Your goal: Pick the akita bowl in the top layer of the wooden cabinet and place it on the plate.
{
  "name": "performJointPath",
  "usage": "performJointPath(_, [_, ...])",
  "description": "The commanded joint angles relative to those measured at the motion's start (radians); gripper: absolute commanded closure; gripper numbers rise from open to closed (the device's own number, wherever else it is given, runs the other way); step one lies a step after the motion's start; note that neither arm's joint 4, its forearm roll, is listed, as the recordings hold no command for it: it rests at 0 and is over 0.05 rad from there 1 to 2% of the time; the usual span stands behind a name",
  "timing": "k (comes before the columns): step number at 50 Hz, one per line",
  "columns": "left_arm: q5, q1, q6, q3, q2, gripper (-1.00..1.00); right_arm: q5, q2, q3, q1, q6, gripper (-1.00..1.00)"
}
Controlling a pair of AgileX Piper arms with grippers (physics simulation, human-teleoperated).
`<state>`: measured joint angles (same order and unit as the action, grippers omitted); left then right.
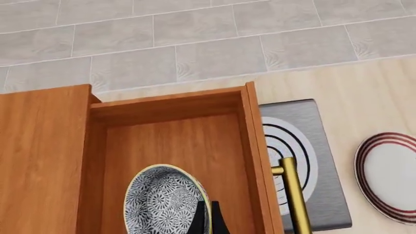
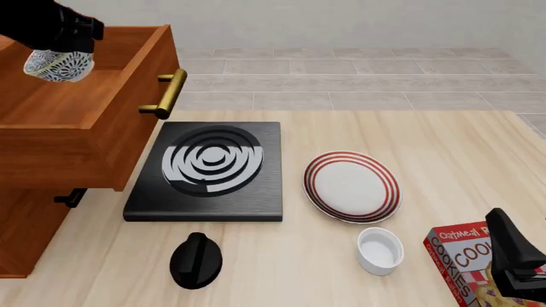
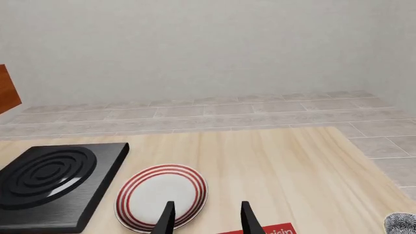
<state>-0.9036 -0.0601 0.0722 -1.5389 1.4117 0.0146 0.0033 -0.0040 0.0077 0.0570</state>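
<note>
Up at the front view's far left, the left claw [image 2: 64, 46] grips the akita bowl [image 2: 58, 65] by its rim, holding it above the pulled-out top layer [image 2: 81, 128] of the wooden cabinet [image 2: 25, 224]. Its fingertips [image 1: 209, 219] pinch the rim in the wrist view. Well apart, the plate [image 2: 351, 186] lies on the table [image 2: 426, 147] beside the black stove slab [image 2: 204, 171]. Low at the right, the right claw [image 3: 205, 217] hangs with fingers spread, empty, over a cookie box [image 2: 461, 256].
</note>
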Motion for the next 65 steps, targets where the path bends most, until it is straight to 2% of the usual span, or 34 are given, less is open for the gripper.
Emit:
performJointPath(1, [-0.013,-0.015,0.022,-0.08,0.011,1.0,-0.001,0.001,-0.001,0.001,0.0,-1.0])
performJointPath(8, [-0.025,-0.021,0.03,-0.129,0.022,1.0,-0.01,0.01,-0.001,0.001,0.0,-1.0])
performJointPath(22, [-0.078,-0.047,0.039,-0.288,0.06,1.0,-0.006,0.006,0.0,-0.001,0.001,-1.0])
performJointPath(40, [-0.089,-0.147,0.041,-0.432,0.084,1.0,-0.008,0.005,-0.001,-0.003,0.003,-1.0])
performJointPath(42, [-0.087,-0.158,0.035,-0.436,0.083,1.0,-0.008,0.006,-0.001,-0.002,0.003,-1.0])
performJointPath(43, [-0.069,-0.185,0.055,-0.429,0.069,1.0,-0.006,0.004,-0.002,-0.002,0.003,-1.0])
performJointPath(52, [-0.056,-0.216,0.07,-0.443,0.097,1.0,-0.004,0.003,-0.002,-0.002,0.004,-1.0])
performJointPath(65, [-0.053,-0.292,0.084,-0.532,0.162,1.0,-0.002,0.0,-0.004,-0.002,0.001,-1.0])
